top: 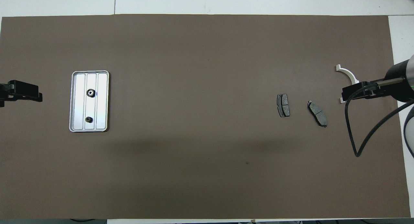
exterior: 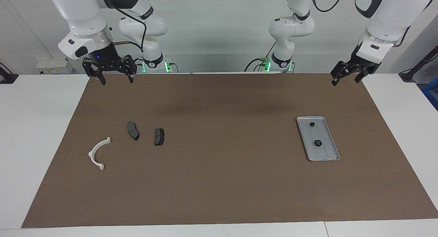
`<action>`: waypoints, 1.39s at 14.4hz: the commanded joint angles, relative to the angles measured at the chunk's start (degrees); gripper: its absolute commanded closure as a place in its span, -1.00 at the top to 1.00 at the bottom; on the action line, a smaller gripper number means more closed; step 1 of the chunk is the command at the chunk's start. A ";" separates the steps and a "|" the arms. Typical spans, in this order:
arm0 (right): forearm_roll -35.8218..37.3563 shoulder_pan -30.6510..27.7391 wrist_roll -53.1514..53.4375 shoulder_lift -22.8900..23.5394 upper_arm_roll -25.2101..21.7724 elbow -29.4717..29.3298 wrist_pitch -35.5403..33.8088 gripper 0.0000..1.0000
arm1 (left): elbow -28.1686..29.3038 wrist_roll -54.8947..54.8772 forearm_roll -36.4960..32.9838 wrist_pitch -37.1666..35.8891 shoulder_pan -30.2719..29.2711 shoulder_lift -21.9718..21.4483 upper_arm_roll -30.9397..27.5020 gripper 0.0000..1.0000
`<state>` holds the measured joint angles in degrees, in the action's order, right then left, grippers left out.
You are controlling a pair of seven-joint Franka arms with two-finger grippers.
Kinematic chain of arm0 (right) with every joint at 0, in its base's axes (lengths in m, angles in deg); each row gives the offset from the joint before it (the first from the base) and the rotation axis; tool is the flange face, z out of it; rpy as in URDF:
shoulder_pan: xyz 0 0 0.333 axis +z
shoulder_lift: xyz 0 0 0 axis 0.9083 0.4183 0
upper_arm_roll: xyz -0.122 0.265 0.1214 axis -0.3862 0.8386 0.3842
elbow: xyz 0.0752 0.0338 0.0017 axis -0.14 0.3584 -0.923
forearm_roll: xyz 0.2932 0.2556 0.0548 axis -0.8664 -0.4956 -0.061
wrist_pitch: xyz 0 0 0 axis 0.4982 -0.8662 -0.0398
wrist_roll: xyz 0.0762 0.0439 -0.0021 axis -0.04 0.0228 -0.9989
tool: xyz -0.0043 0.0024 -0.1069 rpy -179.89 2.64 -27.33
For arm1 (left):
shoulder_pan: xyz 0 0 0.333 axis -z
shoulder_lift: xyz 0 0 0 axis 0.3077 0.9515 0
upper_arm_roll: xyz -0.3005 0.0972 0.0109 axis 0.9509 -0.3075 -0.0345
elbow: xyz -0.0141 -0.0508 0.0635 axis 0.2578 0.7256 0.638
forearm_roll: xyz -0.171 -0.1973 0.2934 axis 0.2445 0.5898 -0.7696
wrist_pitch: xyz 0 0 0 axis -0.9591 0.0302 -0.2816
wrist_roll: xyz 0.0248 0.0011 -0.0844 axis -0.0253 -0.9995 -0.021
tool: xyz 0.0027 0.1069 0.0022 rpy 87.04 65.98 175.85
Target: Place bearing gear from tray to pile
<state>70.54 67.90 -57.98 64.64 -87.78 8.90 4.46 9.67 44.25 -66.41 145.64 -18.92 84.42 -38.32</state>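
while both arms wait raised over opposite ends of the mat, i read the left gripper [exterior: 346, 77] and right gripper [exterior: 108, 74] as spread and empty. two small dark gears lie apart in the tray [exterior: 332, 141]; the nearer gear [exterior: 311, 124] looks light, hard, slippery, so i'd pinch its rim. the farther gear [exterior: 318, 143] likewise. the pile [exterior: 134, 131] sits well apart.

Both arms raised, waiting. Left gripper [exterior: 345, 77] hangs near the middle of the mat's tray-side end at the left arm's end, jaws open. Right gripper [exterior: 117, 77] hangs near the middle of the mat's other end, jaws spread, pointing down.
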 commanded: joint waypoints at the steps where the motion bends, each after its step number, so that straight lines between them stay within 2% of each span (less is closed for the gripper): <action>1: -0.98 -0.61 0.36 -1.19 -0.04 0.61 0.46 1.00 | -0.65 -0.82 0.21 0.16 0.03 0.08 -0.22 1.00; 6: -0.98 -0.52 0.19 -1.28 -0.04 0.61 0.55 1.00 | 0.40 -0.82 0.30 1.31 -0.24 -0.35 -0.30 1.00; 10: -0.98 -0.52 0.45 -1.28 -0.04 0.61 1.16 1.00 | 5.50 -0.82 0.30 3.16 0.11 -2.72 -0.39 1.00; 14: -0.89 -0.61 -0.08 -1.28 -0.13 0.61 0.73 1.00 | 5.24 -0.56 0.21 3.34 0.03 -2.64 -0.48 1.00; 16: -0.89 -0.61 -0.60 -1.37 -0.13 0.61 0.55 1.00 | 6.90 1.02 0.21 5.95 -0.32 -2.90 -0.48 1.00; 17: -0.89 -0.70 -0.87 -1.37 -0.13 0.61 0.73 1.00 | 7.26 0.94 0.21 9.54 -0.32 -2.82 -0.48 1.00; 20: -0.89 -0.61 -0.87 -1.37 -0.13 0.79 0.90 1.00 | 7.35 0.85 0.21 11.85 -0.41 0.59 -0.48 1.00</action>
<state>70.54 67.90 -58.00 64.12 -87.97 8.88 4.55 15.28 44.72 -66.41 154.79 -18.98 83.84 -38.82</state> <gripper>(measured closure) 0.000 0.000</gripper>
